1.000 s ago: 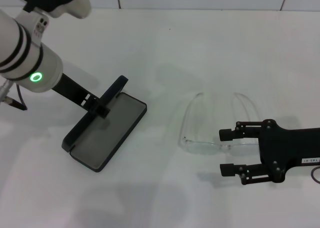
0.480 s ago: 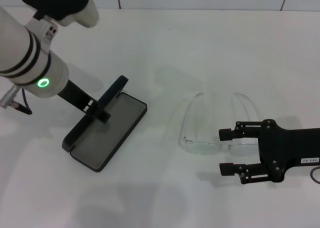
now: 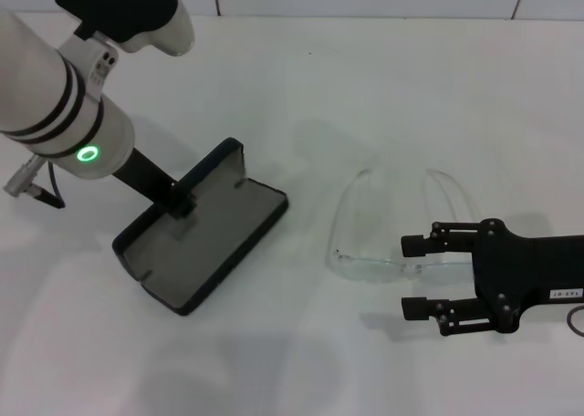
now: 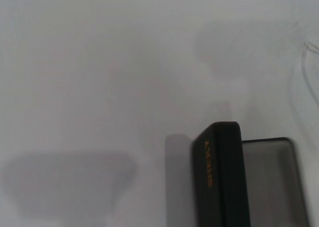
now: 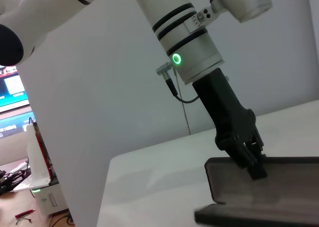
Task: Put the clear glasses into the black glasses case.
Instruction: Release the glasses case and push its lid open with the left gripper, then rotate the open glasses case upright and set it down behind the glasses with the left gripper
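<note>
The black glasses case lies open at the table's left, grey lining up, its lid raised along the far-left side. My left gripper is closing on that lid. The left wrist view shows the lid's orange lettering and the grey lining. In the right wrist view the left gripper is closing on the case at its edge. The clear glasses lie right of the case, temples pointing away from me. My right gripper is open at their right end, the lens showing between its fingers.
The white table runs back to a tiled wall. A thin cable hangs from the left arm beside the case. A faint temple of the glasses shows at the border of the left wrist view.
The left arm has swung to the right with the lid, and the case has opened wider and shifted toward the glasses. The right gripper and the glasses have stayed put.
</note>
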Robot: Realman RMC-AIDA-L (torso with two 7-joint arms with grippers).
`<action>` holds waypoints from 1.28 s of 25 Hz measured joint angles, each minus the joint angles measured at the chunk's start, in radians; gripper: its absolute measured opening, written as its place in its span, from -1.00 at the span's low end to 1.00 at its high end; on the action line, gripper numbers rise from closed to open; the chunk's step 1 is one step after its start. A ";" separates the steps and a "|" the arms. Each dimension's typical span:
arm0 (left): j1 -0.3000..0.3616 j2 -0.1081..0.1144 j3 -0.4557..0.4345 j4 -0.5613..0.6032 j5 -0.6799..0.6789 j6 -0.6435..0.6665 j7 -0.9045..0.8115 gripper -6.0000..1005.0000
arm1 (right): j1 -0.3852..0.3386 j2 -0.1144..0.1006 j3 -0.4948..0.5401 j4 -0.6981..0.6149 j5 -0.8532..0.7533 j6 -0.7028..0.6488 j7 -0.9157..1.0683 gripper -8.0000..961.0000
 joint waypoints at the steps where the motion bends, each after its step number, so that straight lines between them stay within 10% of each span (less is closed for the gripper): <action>1: 0.000 0.000 0.000 0.000 0.000 -0.003 0.001 -0.13 | -0.001 0.000 0.000 0.001 0.000 0.000 0.000 0.54; 4: 0.001 0.000 0.001 0.000 0.000 -0.013 0.015 -0.55 | 0.001 0.000 0.000 0.014 0.001 0.002 -0.004 0.54; 32: 0.076 0.003 0.114 0.126 -0.015 -0.193 0.648 -0.59 | -0.037 -0.004 0.008 0.041 0.068 -0.011 -0.060 0.54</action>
